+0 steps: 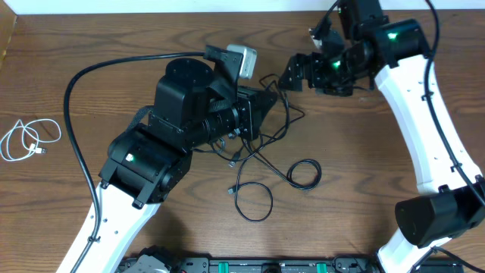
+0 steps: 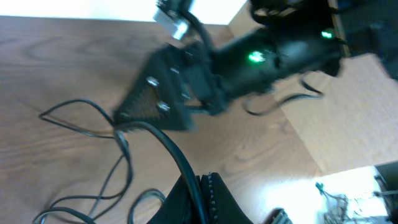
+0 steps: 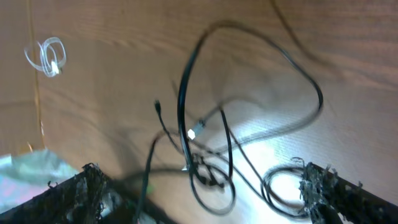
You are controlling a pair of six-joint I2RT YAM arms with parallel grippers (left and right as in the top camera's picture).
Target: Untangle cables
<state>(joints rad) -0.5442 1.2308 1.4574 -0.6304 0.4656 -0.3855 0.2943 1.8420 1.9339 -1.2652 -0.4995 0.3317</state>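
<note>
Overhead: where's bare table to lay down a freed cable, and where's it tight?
Free: the wood between the loops of the black cables and the right arm; the near-left corner below the white cable; the far-left stretch of table. Crowded: the centre, where the left gripper and right gripper sit close over the tangle.

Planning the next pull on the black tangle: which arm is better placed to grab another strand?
Right. The right gripper is open and hangs over the black cables, free to pinch a strand; the left gripper is shut, seemingly on one.
</note>
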